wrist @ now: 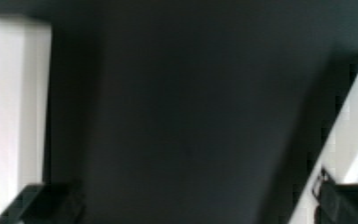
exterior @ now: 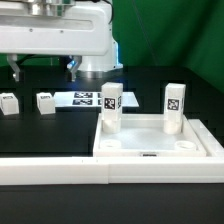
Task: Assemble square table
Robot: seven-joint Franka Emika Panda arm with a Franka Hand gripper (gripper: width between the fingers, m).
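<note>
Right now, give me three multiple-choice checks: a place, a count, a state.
1. The loose legs lie: A) on the exterior view's left of the marker board; B) inside the square table top; C) in the gripper.
2. Upright legs on the square table top: A) one; B) two; C) four.
3. The gripper is: A) open, empty; B) shut on a leg; C) shut, empty.
A: both lie on that side of the board. B: two stand at its far corners. A: nothing between the spread fingers.

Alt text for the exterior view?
Two white legs stand upright at the far corners of a square white tabletop. Two more legs lie loose on the black table, with the open, empty gripper hanging above them.
</note>
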